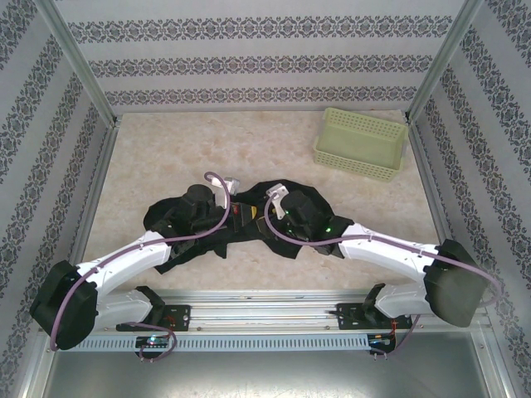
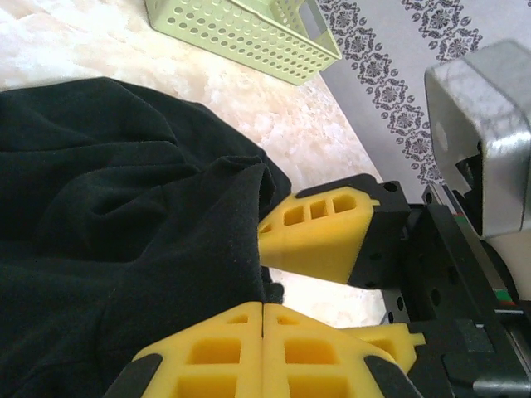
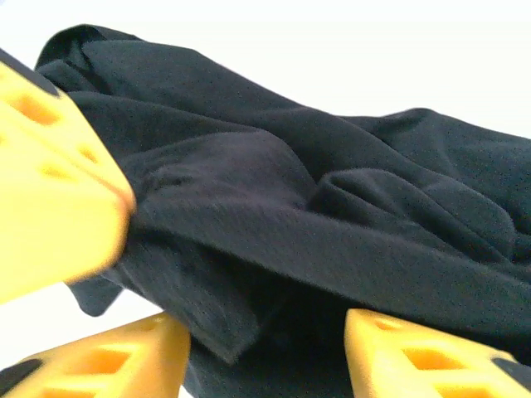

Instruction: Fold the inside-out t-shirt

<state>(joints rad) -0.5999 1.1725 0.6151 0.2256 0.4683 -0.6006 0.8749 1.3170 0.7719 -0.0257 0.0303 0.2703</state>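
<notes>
Presently, the black t-shirt (image 1: pixel 249 220) lies bunched mid-table. My left claw (image 2: pixel 262 332) is clenched, apparently pinching a fold; my right claw (image 3: pixel 265 348) gapes astride cloth. Lift slowly, spread flat.

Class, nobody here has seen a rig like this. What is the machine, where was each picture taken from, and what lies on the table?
Two robot arms are bolted at the near edge of the table. One picture looks down from above; the others come from wrist cameras. A crumpled black t-shirt lies on the table, a pale green basket at its far right. The left gripper is shut at the shirt's edge; the right gripper is open, cloth between its fingers.
</notes>
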